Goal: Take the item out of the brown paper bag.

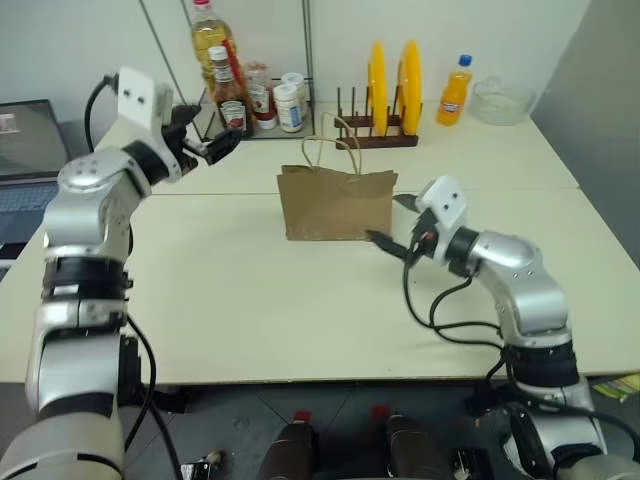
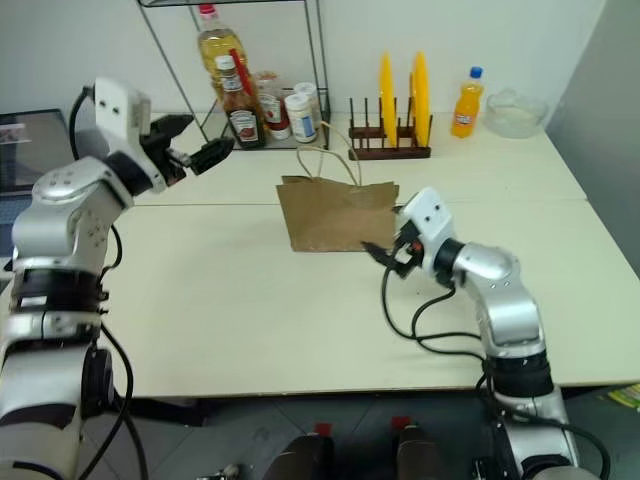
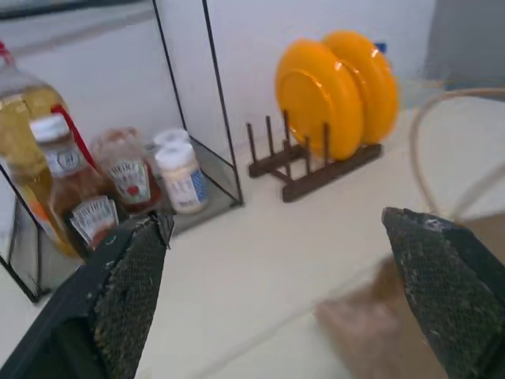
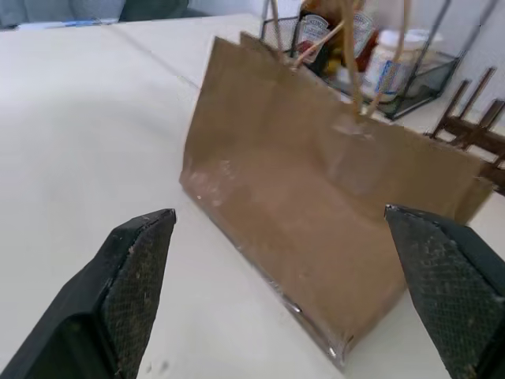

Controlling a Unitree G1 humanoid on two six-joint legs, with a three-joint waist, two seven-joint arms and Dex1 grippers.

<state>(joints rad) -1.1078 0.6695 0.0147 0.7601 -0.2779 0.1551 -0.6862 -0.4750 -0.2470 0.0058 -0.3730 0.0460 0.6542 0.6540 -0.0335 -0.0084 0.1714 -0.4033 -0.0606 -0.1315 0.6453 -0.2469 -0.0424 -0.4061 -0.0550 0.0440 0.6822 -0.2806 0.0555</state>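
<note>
The brown paper bag (image 1: 335,203) stands upright at the middle of the table, its cord handles (image 1: 338,140) rising above its mouth. The item is hidden inside the bag. My right gripper (image 1: 392,222) is open, level with the bag's right end and just short of it, with nothing between its fingers. The right wrist view shows the bag (image 4: 316,205) close ahead between the spread fingers (image 4: 130,292). My left gripper (image 1: 210,132) is open and empty, raised high at the left, apart from the bag and pointing toward the wire rack.
A wire rack (image 1: 245,95) with sauce and oil bottles stands at the back left. Behind the bag are a wooden rack with two yellow plates (image 1: 392,75), an orange bottle (image 1: 453,92) and a glass bowl (image 1: 500,100). A laptop (image 1: 25,160) sits at the far left.
</note>
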